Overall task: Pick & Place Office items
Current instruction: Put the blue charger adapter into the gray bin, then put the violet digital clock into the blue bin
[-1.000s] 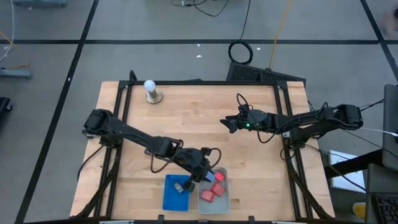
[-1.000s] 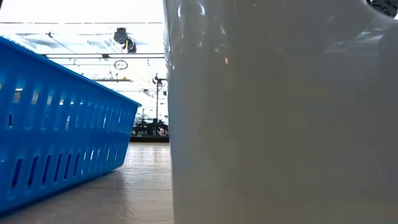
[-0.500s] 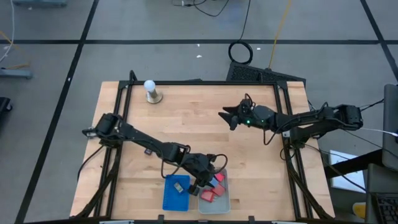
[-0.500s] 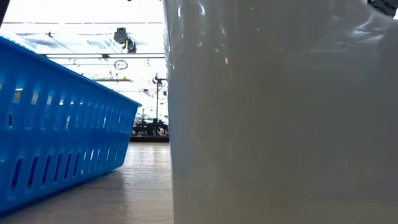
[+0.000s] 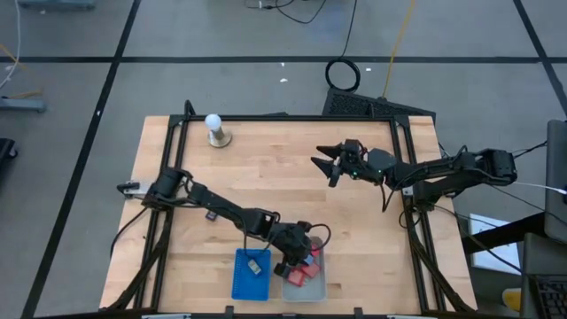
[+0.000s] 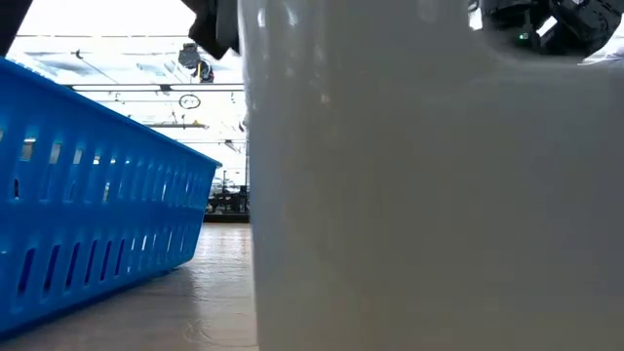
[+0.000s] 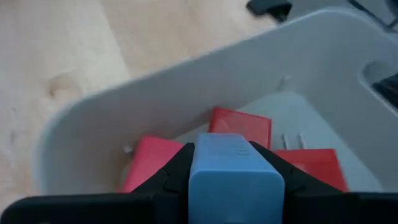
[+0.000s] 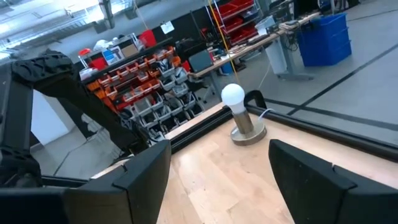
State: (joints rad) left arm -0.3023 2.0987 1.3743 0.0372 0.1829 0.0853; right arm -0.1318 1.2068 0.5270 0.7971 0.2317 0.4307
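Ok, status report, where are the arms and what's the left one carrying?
Left end effector shut on light blue block, over grey tray holding red blocks. Right end effector open, idle mid-table. Nothing in the way.

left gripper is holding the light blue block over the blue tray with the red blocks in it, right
Not quite: the left gripper holds the light blue block over the pale grey tray, not the blue one. The left wrist view shows the red blocks inside its grey walls.

We count two trays, one blue (image 5: 251, 274) and one grey (image 5: 306, 279) just beside it; three red blocks (image 7: 240, 129) in the grey tray; one light blue block (image 7: 234, 182) above them; one small item (image 5: 254, 267) in the blue tray.
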